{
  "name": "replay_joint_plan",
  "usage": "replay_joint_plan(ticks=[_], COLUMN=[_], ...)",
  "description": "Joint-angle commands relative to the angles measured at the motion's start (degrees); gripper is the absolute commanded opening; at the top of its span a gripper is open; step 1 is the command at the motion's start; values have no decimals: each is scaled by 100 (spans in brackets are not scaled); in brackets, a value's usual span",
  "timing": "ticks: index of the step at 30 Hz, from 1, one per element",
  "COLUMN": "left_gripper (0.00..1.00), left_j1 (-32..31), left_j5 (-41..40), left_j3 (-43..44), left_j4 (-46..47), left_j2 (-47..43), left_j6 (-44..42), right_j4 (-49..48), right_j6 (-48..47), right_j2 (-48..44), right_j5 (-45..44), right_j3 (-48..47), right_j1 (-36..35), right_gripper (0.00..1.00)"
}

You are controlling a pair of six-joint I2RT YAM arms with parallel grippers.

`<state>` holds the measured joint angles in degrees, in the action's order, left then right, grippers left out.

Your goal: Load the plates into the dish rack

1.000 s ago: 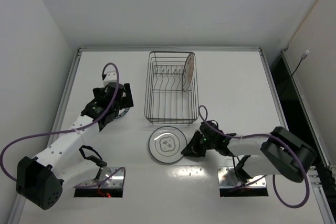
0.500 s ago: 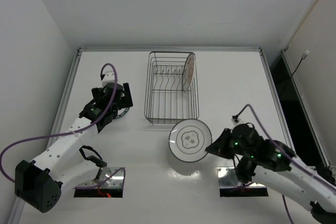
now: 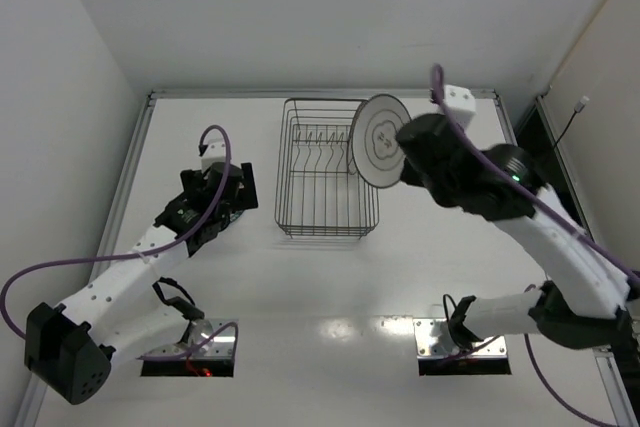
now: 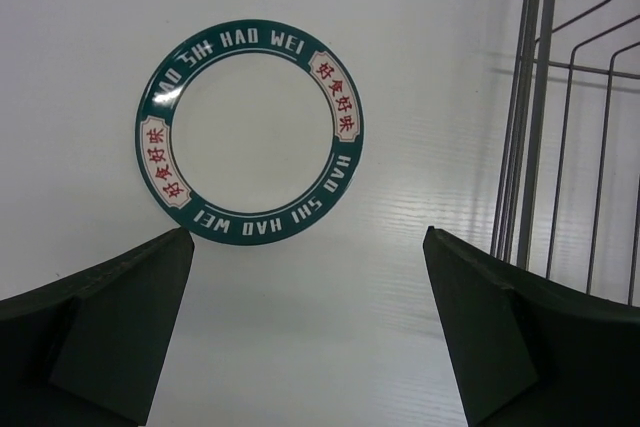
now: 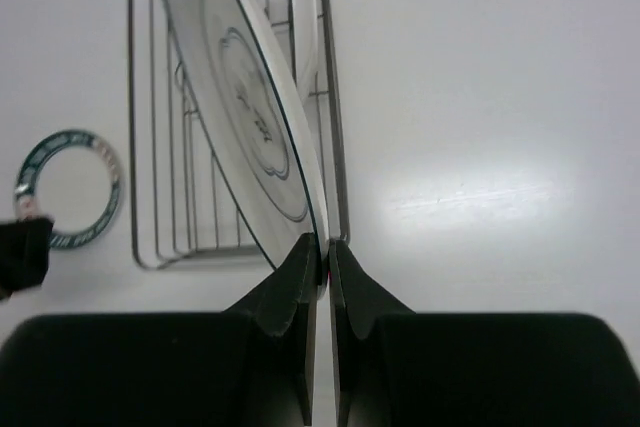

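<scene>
Plate with wavy motif (image 3: 377, 143) clamped in right claw (image 5: 322, 247); left claw (image 4: 308, 239) spread wide, empty.

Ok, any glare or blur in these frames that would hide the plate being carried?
Top external: evenly lit and sharp, with one small glare patch on the near part of the table; the plate reads clearly. Right wrist: the plate is close to the lens and a little soft, with a glare streak on the table to its right. Left wrist: the green ring has crisp lettering.

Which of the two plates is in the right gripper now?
The dark-rimmed plate with the grey wavy motif, pinched at its rim by the right gripper; the other plate stands edge-on in the dish rack.
</scene>
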<state>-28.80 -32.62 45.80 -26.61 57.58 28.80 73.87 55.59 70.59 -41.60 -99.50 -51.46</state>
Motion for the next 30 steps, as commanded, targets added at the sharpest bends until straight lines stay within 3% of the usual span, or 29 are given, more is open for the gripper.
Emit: replay_joint_plan(ticks=[1, 8, 12, 19, 30], left_gripper=[100, 100, 100, 100, 100], left_j1=[-240, -293, -293, -293, -293], left_j5=[-279, -534, -737, -921, -869], left_j3=[96, 148, 219, 166, 219], left_j4=[-89, -143, -274, -327, -327], left_j2=[-133, -133, -133, -274, -151], left_j6=[82, 188, 302, 355, 355], right_j4=[-530, -803, -812, -1427, -1928], right_j6=[-760, -1348, -1472, -1472, -1472], right_j2=[1206, 3563, 4392, 4559, 5219], right_j5=[-1235, -1886, -1886, -1316, -884], right_j3=[-718, -2739, -3496, -2751, -1916], right_j1=[31, 311, 619, 1217, 1323], right_gripper=[0, 0, 0, 0, 0])
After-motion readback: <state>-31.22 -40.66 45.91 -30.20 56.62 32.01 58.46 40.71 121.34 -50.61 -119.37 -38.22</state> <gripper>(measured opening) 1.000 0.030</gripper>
